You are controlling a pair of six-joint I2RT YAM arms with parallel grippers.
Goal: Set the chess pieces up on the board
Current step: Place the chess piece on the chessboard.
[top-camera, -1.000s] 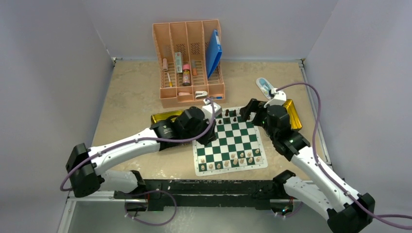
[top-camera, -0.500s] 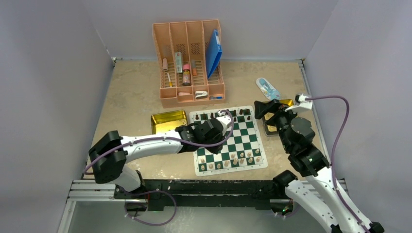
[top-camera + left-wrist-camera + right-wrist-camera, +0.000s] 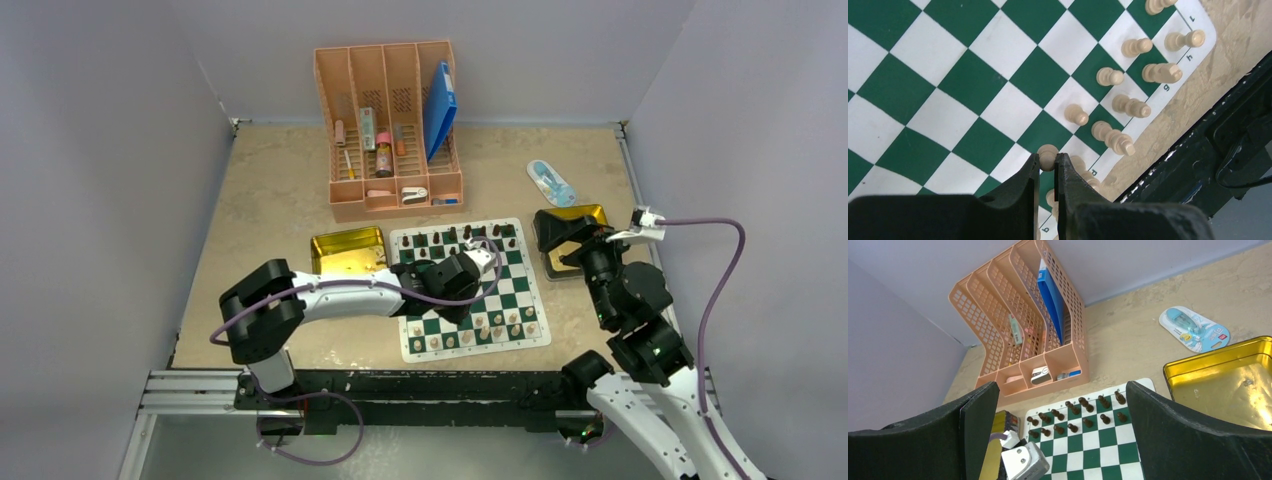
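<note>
The left pincer (image 3: 1048, 159) was clamped on a pale pawn (image 3: 1048, 151) at the near edge of the board (image 3: 973, 80), whose white border bore the letters g and h and a figure 1, legible only in the left wrist view. That view also showed eight other pale pieces (image 3: 1110, 76) standing clear, with more half hidden behind the fingers (image 3: 1018, 200). The right pincer (image 3: 1060, 390) hung empty, jaws wide apart, over the right-hand gold tin (image 3: 1218, 375). Its camera caught the dark pieces (image 3: 1087, 422) in the two far rows and the four-slot pink organiser (image 3: 998, 340); print on the blister pack (image 3: 1193, 327) was too small to read. The top view showed two tins, the left-hand gold tin (image 3: 348, 250) lying beside the board on the table (image 3: 270, 200).
</note>
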